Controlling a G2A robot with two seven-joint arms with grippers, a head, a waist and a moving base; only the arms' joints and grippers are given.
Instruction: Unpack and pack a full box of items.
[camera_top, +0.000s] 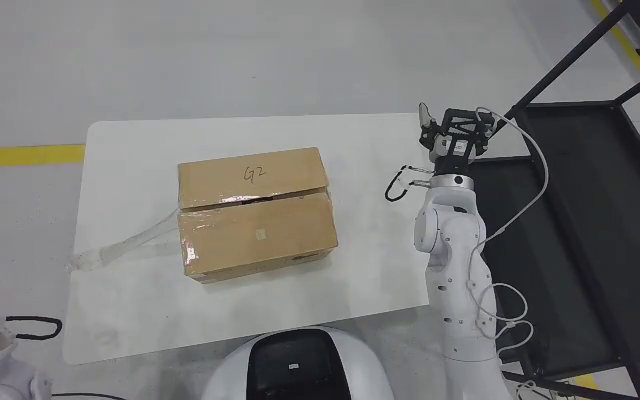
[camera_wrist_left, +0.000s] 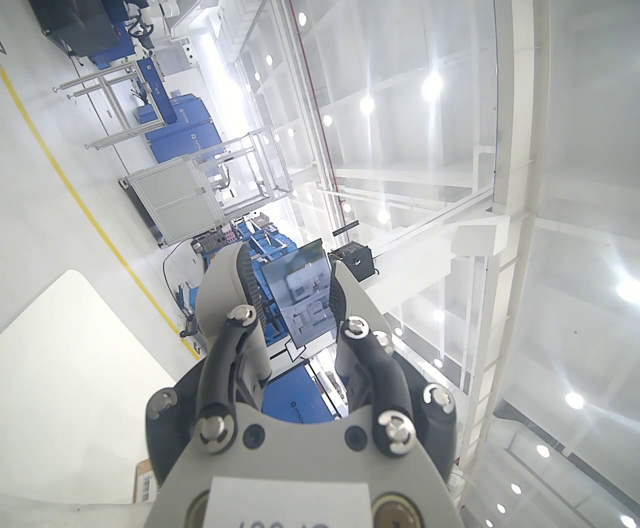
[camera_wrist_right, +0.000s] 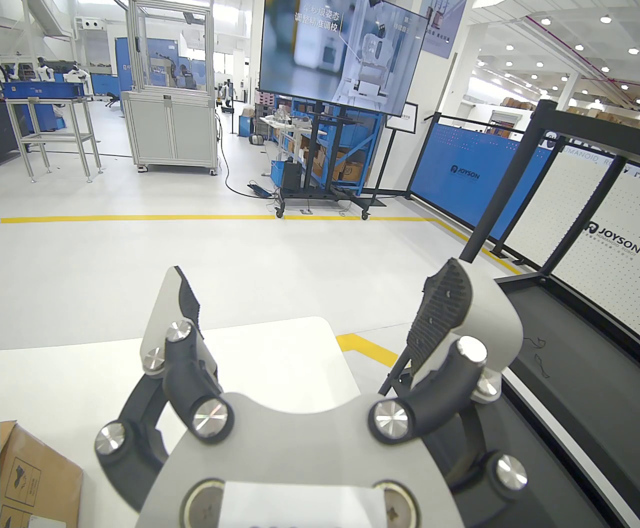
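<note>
Well apart from the closed cardboard box, the right gripper gapes wide.

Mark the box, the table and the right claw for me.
box (camera_top: 256, 236), top view, on its nearer top flap.
table (camera_top: 130, 150), top view, on a bare corner area.
right claw (camera_top: 457, 118), top view, midway between its fingertips.

Handwritten "G2" on box top flap.

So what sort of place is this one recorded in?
Probably a factory floor or robotics test hall: a yellow floor line, a metal-framed cabinet, a big screen on a stand, and blue partition panels.
</note>
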